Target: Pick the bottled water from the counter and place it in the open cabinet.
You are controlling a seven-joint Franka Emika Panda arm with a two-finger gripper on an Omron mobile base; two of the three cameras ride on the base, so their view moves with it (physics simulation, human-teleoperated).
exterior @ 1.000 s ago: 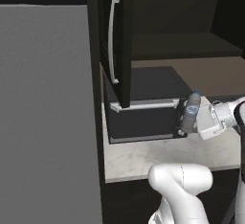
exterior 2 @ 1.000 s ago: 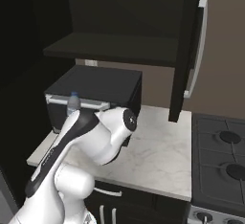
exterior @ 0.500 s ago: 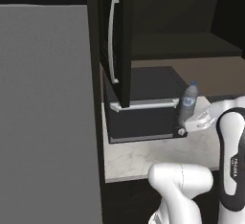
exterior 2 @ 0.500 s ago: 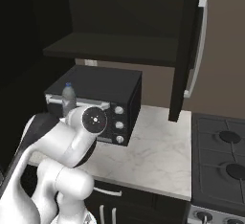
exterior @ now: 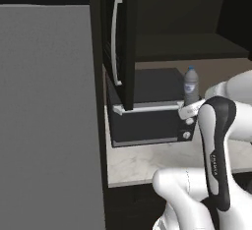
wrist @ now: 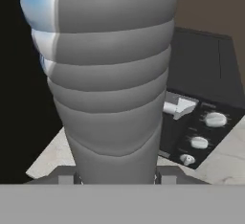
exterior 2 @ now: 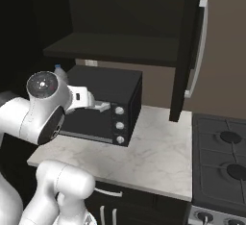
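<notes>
At the far left of the left base view stands a tall grey refrigerator (exterior: 49, 116), its flat side running up to the open cabinet (exterior: 187, 52), whose dark door (exterior: 125, 37) hangs edge-on with a long silver bar handle (exterior: 116, 40). Under the door a black toaster oven (exterior: 147, 108) sits at the left end of the marble tabletop (exterior: 142, 162), hard against the back wall. Just right of it the bottled water (exterior: 191, 87) is held upright, above the tabletop and below the cabinet's dark shelf, its blue cap about level with the toaster oven's top. The tool (wrist: 116, 177) is clenched on the bottle's lower body; in the hand view the ribbed clear wall rises straight from between the finger tips (wrist: 67, 176), though their contact itself is probably hidden at the picture's bottom edge. In the right base view the bottle's cap (exterior 2: 59, 68) peeks over the arm's white joint, and a black stove (exterior 2: 218, 164) adjoins the tabletop's right edge.
</notes>
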